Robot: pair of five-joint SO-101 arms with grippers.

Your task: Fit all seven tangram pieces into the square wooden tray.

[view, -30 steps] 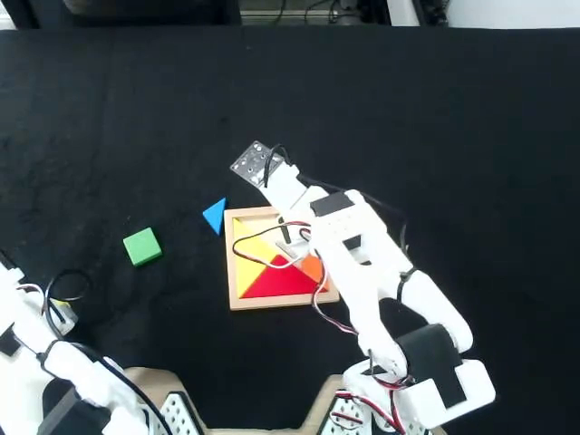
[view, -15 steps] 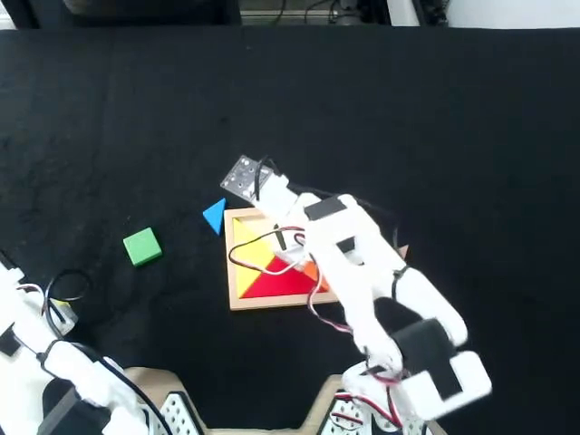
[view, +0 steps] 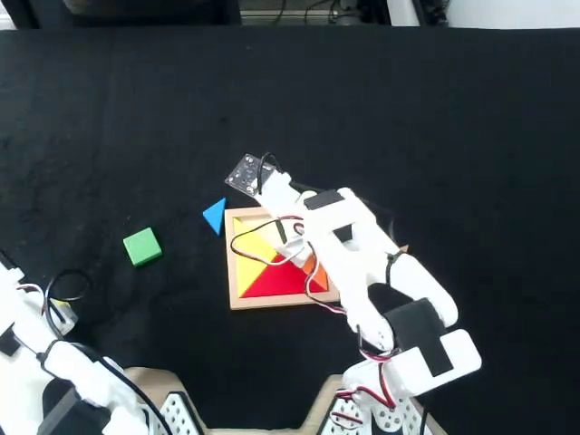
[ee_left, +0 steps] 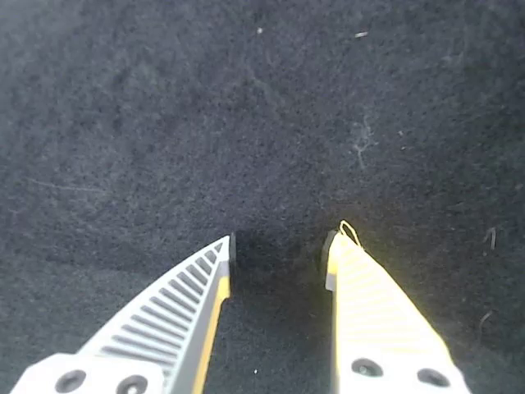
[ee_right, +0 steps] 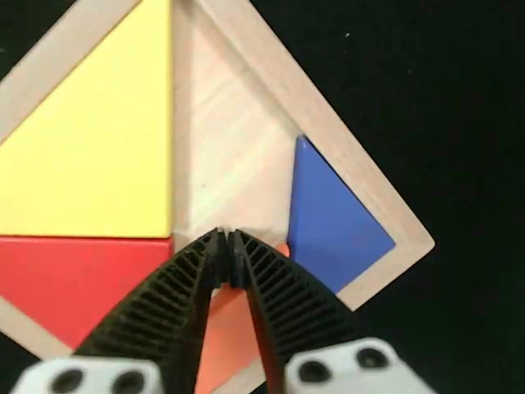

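The square wooden tray (view: 237, 299) lies mid-table with my right arm (view: 349, 249) stretched over it. It holds a yellow triangle (ee_right: 98, 148), a red triangle (ee_right: 74, 279), a dark blue triangle (ee_right: 328, 217) against one rim, and an orange piece (ee_right: 225, 336) under my fingers. A patch of bare wood (ee_right: 225, 164) shows between yellow and blue. My right gripper (ee_right: 226, 246) is shut, empty, its tips at the edge of that patch. A light blue triangle (view: 215, 216) and a green square (view: 142, 246) lie on the cloth left of the tray. My left gripper (ee_left: 279, 250) hangs open over bare black cloth.
Black cloth (view: 408, 118) covers the whole table. The left arm (view: 41, 349) sits at the near left corner with loose cables. A small orange bit (view: 401, 248) peeks out just right of the right arm.
The right arm's wrist shifted slightly left and down over the tray's far corner. The loose pieces and the left arm stayed put.
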